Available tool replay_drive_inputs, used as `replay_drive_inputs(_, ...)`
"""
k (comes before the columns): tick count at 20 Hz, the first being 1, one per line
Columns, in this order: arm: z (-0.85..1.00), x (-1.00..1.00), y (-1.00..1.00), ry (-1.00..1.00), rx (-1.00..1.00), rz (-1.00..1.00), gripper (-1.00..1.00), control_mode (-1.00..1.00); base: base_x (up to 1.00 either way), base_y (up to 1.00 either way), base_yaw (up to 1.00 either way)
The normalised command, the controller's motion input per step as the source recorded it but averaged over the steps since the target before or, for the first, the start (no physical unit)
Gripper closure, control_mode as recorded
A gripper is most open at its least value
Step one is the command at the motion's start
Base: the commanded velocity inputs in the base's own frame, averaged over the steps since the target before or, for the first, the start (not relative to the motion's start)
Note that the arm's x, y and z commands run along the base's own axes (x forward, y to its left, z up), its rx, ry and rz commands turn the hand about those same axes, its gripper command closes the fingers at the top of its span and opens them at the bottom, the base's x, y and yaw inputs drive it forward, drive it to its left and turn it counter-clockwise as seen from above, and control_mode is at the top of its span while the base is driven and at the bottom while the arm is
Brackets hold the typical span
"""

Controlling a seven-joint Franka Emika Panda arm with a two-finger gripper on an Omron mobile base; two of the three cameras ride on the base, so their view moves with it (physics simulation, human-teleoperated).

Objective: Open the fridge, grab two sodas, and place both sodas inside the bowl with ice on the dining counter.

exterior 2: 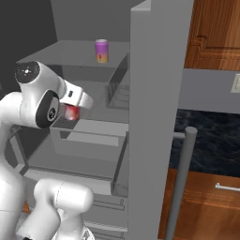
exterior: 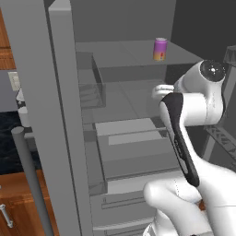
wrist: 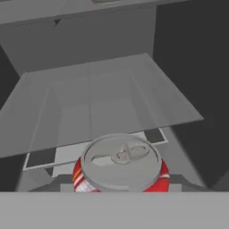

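— End effector (exterior 2: 70,112) looks clamped on the red can (wrist: 120,167) inside the open fridge (exterior 2: 154,93). What's the risk?
— Pulling out carelessly could knock it against the shelf (wrist: 112,105) edge. The purple can (exterior: 160,49) waits above.

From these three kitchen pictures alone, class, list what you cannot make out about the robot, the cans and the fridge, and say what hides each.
- Finger tips of the gripper: in the right base view the hand's white body covers them, so the grip on the red can cannot be confirmed.
- Red can's lower body: cut off at the bottom of the hand view.
- Purple can: label too small to read.
- Fridge drawers: partly hidden by the arm in both base views.
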Motion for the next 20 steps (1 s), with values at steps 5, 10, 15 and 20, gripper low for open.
replay_drive_inputs(5,0.28,-0.92,0.00,0.01,0.00,0.00,1.00,-1.00,0.00,0.00,0.00)
replay_drive_inputs(10,0.41,-0.63,0.00,0.00,0.00,0.00,1.00,-1.00,0.00,0.00,0.00)
replay_drive_inputs(15,0.22,-0.64,-0.01,-0.04,0.00,-0.01,1.00,-1.00,0.00,0.00,0.00)
replay_drive_inputs(20,-0.01,-0.29,-0.01,0.00,0.00,-0.02,1.00,-1.00,0.00,0.00,0.00)
